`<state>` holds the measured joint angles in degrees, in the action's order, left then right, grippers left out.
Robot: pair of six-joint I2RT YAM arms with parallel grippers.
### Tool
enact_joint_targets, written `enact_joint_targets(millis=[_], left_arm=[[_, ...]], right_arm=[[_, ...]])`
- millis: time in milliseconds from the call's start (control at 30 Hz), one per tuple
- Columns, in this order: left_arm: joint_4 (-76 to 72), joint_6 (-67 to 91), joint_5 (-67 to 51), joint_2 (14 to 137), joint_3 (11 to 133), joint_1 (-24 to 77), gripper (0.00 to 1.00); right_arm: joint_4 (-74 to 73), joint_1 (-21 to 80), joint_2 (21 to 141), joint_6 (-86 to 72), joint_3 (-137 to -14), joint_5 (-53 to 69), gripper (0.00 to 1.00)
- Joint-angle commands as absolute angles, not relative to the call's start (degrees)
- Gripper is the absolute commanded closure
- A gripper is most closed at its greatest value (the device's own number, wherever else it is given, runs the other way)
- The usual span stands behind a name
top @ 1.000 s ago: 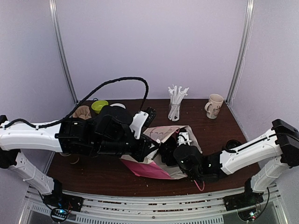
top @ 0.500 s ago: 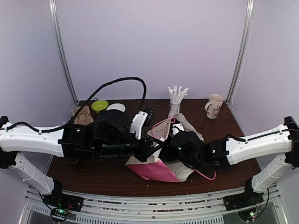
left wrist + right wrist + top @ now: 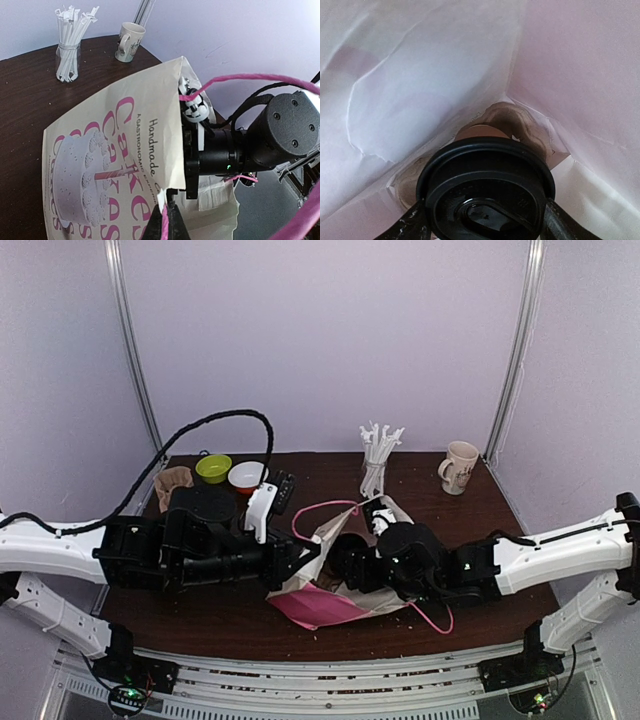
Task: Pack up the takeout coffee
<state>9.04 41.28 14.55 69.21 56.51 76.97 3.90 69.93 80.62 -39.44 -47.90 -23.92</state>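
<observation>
Right wrist view: the right gripper [image 3: 485, 227], spread wide, clasps the takeout coffee [image 3: 487, 170] by its round glossy black lid, inside the creased paper bag [image 3: 420, 85]. The left gripper [image 3: 167, 225] pinches the bag's rim.

Soft even light, violet-tinted walls [image 3: 330, 340], weak shadows on the dark table [image 3: 440, 510]. Inside the bag [image 3: 420, 75] dim, pinkish glow; coffee cup [image 3: 485, 170] slightly soft. Pink string [image 3: 250, 78] blurs near lens.

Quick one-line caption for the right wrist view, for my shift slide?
Inside the paper bag, the right pincer holds the black-lidded takeout coffee near the bag's bottom fold.
</observation>
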Motion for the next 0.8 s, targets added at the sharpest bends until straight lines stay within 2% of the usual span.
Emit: enact_joint_targets(millis=[0, 167, 367, 767], left_arm=[[11.99, 37.90, 13.55, 69.33, 56.21, 77.08, 1.00], [14.22, 32.15, 7.27, 72.23, 59.45, 77.08, 1.00], [18.48, 28.86, 7.08, 76.90, 67.83, 77.08, 1.00], [31.99, 17.53, 16.43, 84.90, 83.61, 77.17, 1.00]], right_arm=[[8.44, 69.74, 78.09, -40.36, -44.70, -23.12, 0.48], [12.68, 70.89, 75.58, -38.52, -40.91, -21.10, 0.48], [16.92, 73.04, 71.70, -37.37, -36.36, -22.37, 0.47], [22.98, 74.96, 70.13, -34.85, -31.88, -25.96, 0.47]])
